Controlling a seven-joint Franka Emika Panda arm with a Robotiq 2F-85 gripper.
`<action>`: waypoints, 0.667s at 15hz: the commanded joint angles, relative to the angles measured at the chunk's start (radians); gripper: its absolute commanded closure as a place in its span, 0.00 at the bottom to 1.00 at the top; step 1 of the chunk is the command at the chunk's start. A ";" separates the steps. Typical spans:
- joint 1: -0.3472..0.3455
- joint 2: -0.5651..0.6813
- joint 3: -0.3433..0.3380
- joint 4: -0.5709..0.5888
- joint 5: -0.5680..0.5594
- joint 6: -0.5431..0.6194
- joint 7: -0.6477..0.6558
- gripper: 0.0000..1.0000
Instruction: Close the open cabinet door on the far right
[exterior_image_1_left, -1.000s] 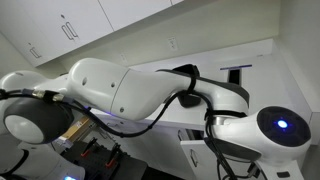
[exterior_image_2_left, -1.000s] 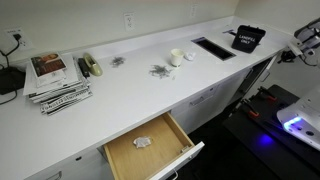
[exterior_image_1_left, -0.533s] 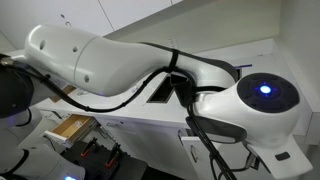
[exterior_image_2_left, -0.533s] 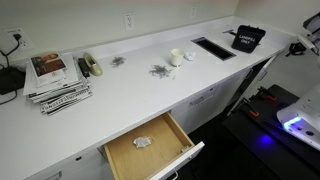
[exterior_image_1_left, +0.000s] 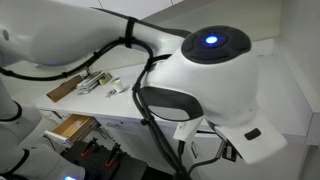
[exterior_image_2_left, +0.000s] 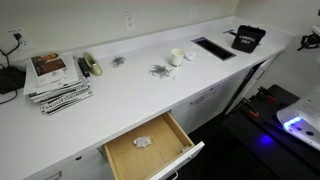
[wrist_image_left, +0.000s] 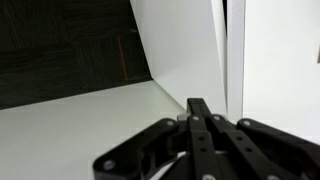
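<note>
In the wrist view my gripper (wrist_image_left: 200, 108) is shut and empty, its black fingers pressed together. Right in front of the fingertips stands a plain white flat panel, the cabinet door (wrist_image_left: 185, 45), with its vertical edge just right of the fingers and another white surface beyond a narrow gap. I cannot tell whether the fingertips touch the panel. Dark floor shows at the upper left of this view. In an exterior view only a bit of my arm (exterior_image_2_left: 310, 42) shows at the far right edge, beside the counter's end. The door is not clearly seen in either exterior view.
A white counter (exterior_image_2_left: 140, 90) carries magazines (exterior_image_2_left: 55, 80), a tape roll, small items and a black box (exterior_image_2_left: 248, 38). A drawer with a light wooden inside (exterior_image_2_left: 150, 148) stands pulled out; it also shows in an exterior view (exterior_image_1_left: 72, 127). My arm fills most of that view.
My arm has swung to the right, almost leaving one exterior view, and its big joint now fills the other. The drawer and counter items have not moved.
</note>
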 joint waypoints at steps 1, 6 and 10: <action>0.031 -0.223 -0.044 -0.240 -0.008 0.020 -0.053 1.00; 0.082 -0.474 -0.132 -0.472 -0.059 0.023 -0.059 1.00; 0.120 -0.485 -0.191 -0.463 -0.082 -0.002 -0.041 0.84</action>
